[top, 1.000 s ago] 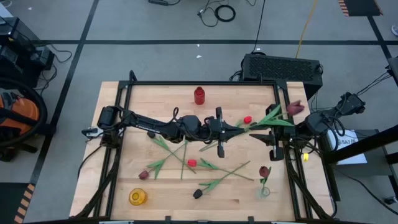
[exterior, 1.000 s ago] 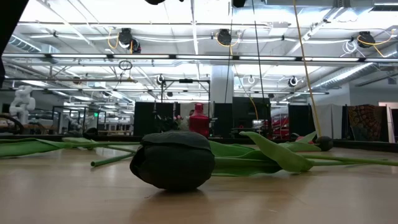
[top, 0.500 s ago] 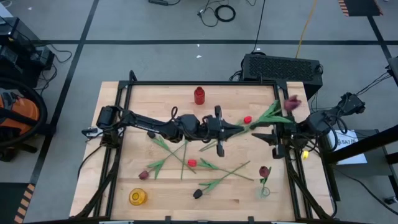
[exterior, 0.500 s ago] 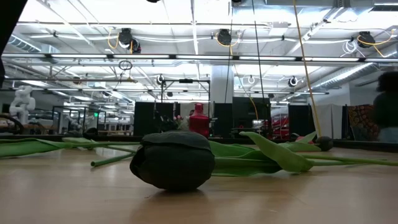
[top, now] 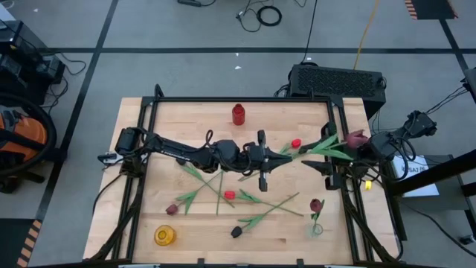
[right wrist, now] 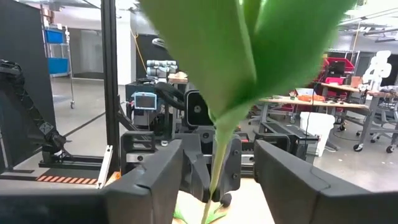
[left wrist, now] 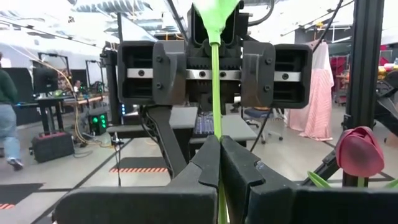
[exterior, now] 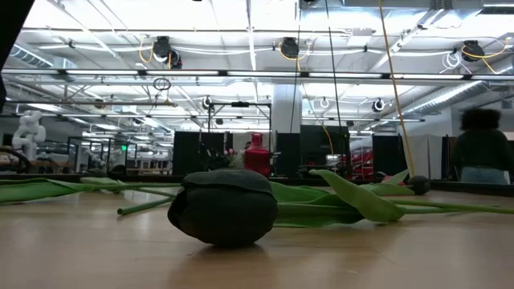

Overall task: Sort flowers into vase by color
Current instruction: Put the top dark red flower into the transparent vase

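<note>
Looking straight down, the pale wood-grain table (top: 149, 223) holds loose tulips with thin green stems, and one maroon-headed tulip (top: 355, 137) spans the gap between both arms at about 3 o'clock from the table's middle. The left gripper (top: 285, 155) is pinched on its stem end; the right gripper (top: 332, 154) faces it near the table's right edge, the head lying out past the black frame. A red bottle-shaped vase (top: 238, 114) stands at 12 o'clock, a yellow vase (top: 164, 236) at 7 o'clock, a clear vase (top: 317, 228) with a dark tulip at 5 o'clock. Open wood lies along the left side.

At table height, a matte black tulip head (exterior: 223, 206) fills the middle, broad smooth leaves behind it.

From the left wrist, the dark fingers (left wrist: 205, 165) close tight on the thin stem (left wrist: 216, 99).

From the right wrist, two blocky fingers (right wrist: 155, 183) stand apart, the glossy leaf (right wrist: 224, 56) and stem between them untouched.
</note>
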You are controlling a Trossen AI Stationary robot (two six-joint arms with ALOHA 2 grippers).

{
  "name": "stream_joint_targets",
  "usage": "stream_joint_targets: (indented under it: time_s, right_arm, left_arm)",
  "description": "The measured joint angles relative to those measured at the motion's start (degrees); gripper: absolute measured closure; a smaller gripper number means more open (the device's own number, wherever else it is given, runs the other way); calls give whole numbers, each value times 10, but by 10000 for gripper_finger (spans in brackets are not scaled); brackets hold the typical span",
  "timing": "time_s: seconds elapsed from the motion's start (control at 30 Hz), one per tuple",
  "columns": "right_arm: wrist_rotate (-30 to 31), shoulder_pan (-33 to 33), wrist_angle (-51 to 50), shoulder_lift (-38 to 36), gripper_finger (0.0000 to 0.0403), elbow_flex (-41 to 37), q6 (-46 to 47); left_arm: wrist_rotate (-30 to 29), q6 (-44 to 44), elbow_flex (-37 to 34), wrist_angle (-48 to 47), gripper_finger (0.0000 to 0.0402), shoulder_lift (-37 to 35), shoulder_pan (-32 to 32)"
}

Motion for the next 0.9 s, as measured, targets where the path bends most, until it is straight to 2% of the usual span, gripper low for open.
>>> stream_joint_targets:
  time_s: [0.1, 0.3, 0.47, 0.63, 0.8, 0.9]
  right_arm:
    - [0, 0, 0, 0, 260, 0, 2]
    - [-1, 0, -3, -2, 385, 0, 14]
    - [1, 0, -23, -8, 391, -1, 42]
    - [-1, 3, -78, -40, 399, 1, 113]
    - [-5, 22, -212, -83, 400, 38, 204]
    - [-45, 35, -298, -101, 400, 73, 249]
  left_arm:
    - [0, 0, 0, 0, 395, 0, 0]
    - [0, -4, 0, -11, 395, 0, 2]
    - [-19, -6, 2, -64, 371, -1, 1]
    - [-23, -50, -1, -120, 288, -3, -5]
    - [-23, -87, 0, -216, 207, -23, -19]
    - [-23, -111, 0, -297, 178, -44, -29]
